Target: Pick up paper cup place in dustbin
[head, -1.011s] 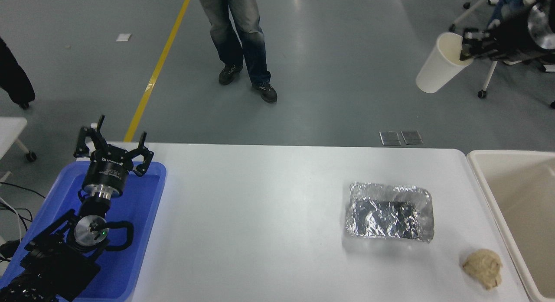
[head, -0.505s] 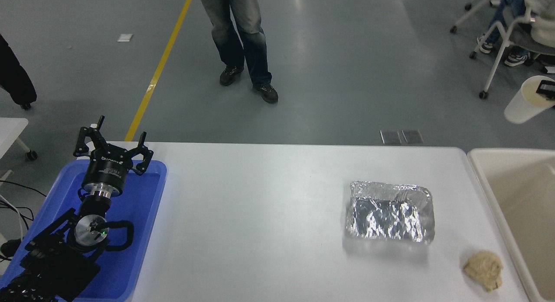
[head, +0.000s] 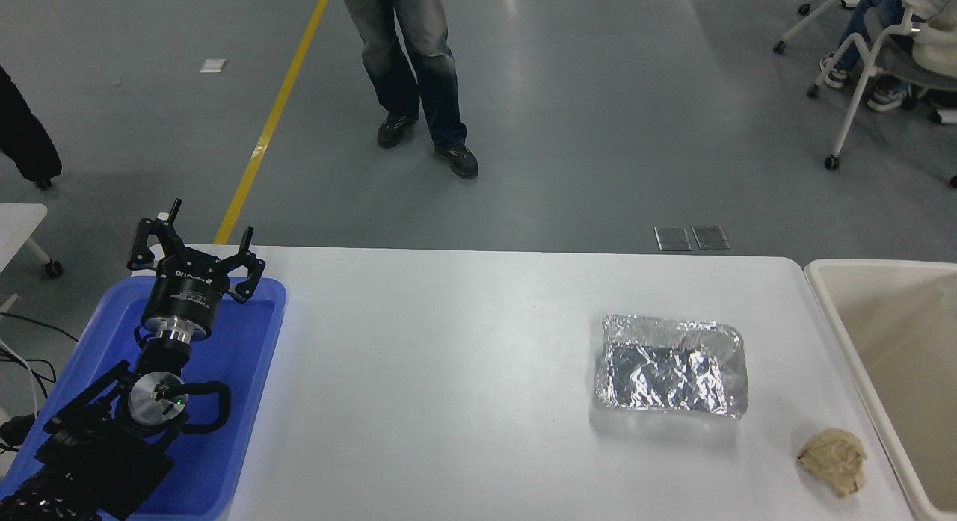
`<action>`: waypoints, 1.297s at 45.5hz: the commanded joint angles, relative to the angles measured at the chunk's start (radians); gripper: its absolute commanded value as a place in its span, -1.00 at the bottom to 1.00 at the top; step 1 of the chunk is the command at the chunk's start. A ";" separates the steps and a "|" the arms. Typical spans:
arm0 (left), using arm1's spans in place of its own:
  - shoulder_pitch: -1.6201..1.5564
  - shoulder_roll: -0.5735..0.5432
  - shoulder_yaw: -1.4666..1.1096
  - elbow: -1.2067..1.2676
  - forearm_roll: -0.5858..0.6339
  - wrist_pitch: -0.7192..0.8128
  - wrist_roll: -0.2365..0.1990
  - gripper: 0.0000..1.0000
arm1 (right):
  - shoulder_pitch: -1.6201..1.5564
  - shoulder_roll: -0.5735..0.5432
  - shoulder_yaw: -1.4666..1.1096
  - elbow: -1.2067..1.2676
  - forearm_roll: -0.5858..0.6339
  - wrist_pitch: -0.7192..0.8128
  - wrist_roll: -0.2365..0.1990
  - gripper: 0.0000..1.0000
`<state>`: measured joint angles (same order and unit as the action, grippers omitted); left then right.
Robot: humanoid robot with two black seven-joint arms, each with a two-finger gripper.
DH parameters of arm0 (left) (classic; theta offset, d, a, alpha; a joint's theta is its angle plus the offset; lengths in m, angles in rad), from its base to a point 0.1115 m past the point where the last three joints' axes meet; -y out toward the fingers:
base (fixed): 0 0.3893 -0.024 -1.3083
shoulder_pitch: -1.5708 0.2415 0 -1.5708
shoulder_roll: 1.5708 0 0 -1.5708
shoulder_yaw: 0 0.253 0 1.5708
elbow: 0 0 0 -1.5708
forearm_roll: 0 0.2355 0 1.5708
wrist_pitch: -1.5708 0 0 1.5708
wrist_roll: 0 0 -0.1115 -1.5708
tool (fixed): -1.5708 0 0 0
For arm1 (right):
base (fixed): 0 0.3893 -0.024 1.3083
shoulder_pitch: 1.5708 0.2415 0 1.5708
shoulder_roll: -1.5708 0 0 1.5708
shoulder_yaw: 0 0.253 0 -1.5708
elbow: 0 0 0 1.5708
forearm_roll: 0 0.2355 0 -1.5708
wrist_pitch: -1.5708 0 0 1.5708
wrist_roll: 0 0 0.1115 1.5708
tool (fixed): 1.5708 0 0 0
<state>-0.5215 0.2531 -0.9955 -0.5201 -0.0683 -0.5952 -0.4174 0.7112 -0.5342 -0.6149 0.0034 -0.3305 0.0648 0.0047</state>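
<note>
The paper cup is out of view, and so is my right gripper. The dustbin (head: 830, 312), a large cream-beige tub with a thick rim, stands at the table's right edge and is cut off by the picture's right side; the part of its inside that shows holds nothing. My left gripper (head: 196, 248) is parked at the lower left over the blue tub, with its fingers (head: 142, 241) spread open and nothing between them.
A blue tub (head: 254, 371) sits at the table's left under the left arm. A crumpled foil tray (head: 671, 365) lies right of centre. A tan paper wad (head: 832, 460) lies near the front right. A person's legs (head: 407, 65) stand beyond the table, a seated person (head: 908, 35) at the top right.
The right gripper, shut on the paper cup, moved right and down from the top right and has left the picture with the cup. The left arm has not moved.
</note>
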 commanded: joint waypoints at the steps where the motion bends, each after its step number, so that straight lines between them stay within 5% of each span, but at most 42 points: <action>1: 0.000 0.000 0.000 0.000 -0.001 0.000 0.000 1.00 | -0.118 0.034 0.099 -0.005 0.001 -0.079 -0.015 -1.00; 20: 0.000 0.000 0.000 0.000 0.001 0.000 0.000 1.00 | -0.148 0.057 0.136 -0.005 0.011 -0.111 -0.017 -1.00; 30: 0.000 0.000 0.000 0.000 0.001 0.000 0.000 1.00 | -0.151 0.056 0.133 -0.003 0.031 -0.132 -0.015 0.41; 36: 0.000 0.000 0.000 0.000 -0.001 0.000 0.000 1.00 | -0.147 0.054 0.130 -0.002 0.031 -0.135 -0.014 0.97; 59: 0.000 0.000 0.000 0.000 -0.001 0.000 0.000 1.00 | 0.221 -0.016 -0.028 0.263 0.031 -0.117 -0.014 1.00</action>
<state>-0.5216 0.2531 -0.9955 -0.5202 -0.0683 -0.5952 -0.4172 0.7113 -0.5097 -0.5243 0.1003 -0.3000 -0.0568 -0.0098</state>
